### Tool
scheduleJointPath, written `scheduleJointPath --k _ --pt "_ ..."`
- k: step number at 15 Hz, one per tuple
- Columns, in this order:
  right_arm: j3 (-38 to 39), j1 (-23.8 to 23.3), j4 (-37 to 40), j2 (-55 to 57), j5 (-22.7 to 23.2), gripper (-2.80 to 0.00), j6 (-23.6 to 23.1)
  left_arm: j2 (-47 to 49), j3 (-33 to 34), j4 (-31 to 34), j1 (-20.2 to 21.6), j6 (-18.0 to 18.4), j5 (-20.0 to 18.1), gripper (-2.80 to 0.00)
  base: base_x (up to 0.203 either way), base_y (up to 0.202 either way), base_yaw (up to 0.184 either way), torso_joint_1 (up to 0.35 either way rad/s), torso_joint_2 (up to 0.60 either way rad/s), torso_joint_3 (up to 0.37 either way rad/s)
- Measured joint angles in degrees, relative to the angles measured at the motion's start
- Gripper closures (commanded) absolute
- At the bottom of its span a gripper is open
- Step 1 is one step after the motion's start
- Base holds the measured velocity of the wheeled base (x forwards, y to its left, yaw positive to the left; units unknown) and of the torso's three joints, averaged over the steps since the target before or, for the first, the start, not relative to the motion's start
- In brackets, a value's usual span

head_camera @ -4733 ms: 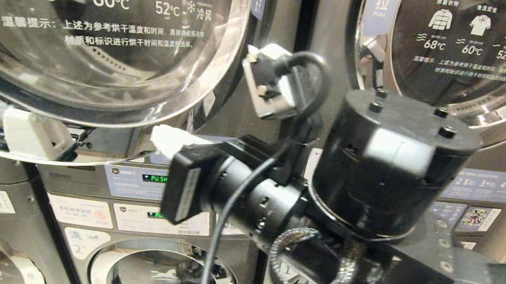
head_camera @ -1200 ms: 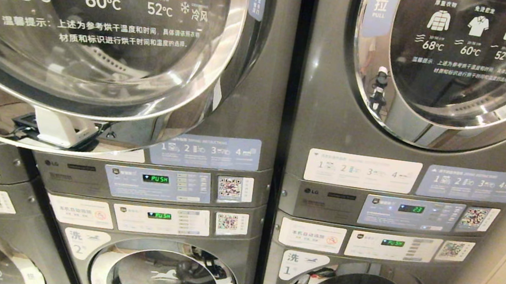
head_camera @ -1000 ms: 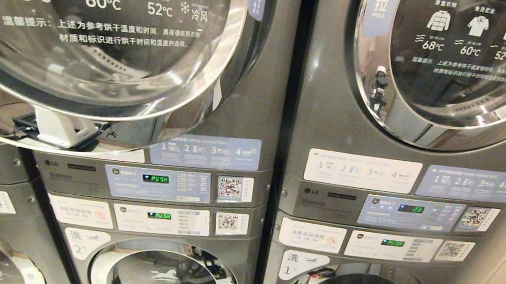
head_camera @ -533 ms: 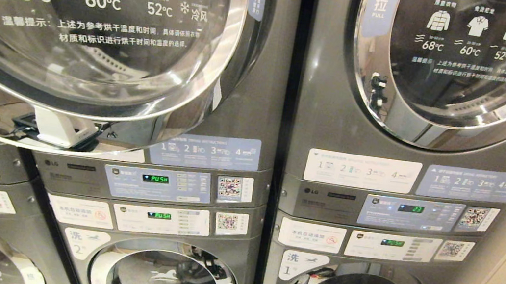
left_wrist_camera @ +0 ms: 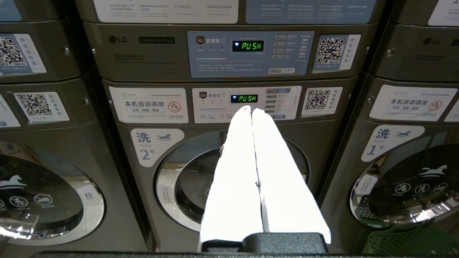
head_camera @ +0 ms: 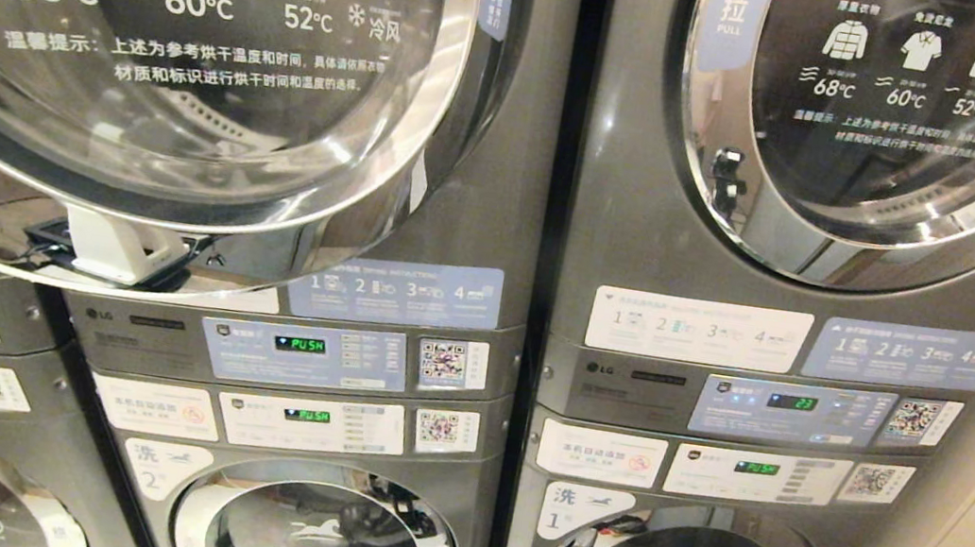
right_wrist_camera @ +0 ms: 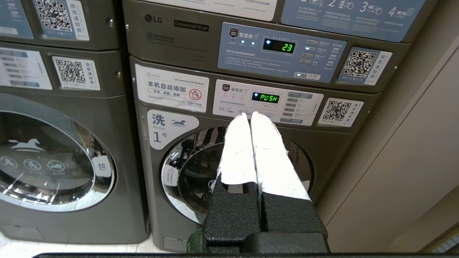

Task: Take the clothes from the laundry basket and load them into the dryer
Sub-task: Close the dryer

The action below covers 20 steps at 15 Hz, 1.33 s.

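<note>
Right gripper [right_wrist_camera: 250, 115] white fingers pressed together, empty, facing grey front-load washer [right_wrist_camera: 229, 172]. Left gripper [left_wrist_camera: 251, 109] likewise. Green plastic laundry basket [left_wrist_camera: 408, 243] low beside.

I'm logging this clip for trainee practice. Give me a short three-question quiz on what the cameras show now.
1. True or false: the right gripper is shut and holds nothing.
2. What does the right dryer's display read: A) PUSH B) 23 C) blank?
3. Fill in: the green basket stands below washer number ___.

Key: 1 true. 2 B. 3 one, by the label on its door surround. The left gripper is shut too, in front of washer 2.
</note>
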Motion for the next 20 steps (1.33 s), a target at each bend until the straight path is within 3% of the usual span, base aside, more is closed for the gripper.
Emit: scheduleJointPath --k 4,20 --pt "-0.02 0.09 0.07 -0.20 -0.08 0.00 0.40 -0.02 0.00 -0.10 0.10 0.00 -0.01 0.00 -0.001 0.036 0.003 0.001 0.00 0.000" --pt "-0.02 -0.02 0.10 -0.25 -0.37 0.00 2.39 -0.01 0.00 -0.01 0.01 0.00 0.00 0.00 0.000 0.193 -0.002 0.003 0.00 0.002"
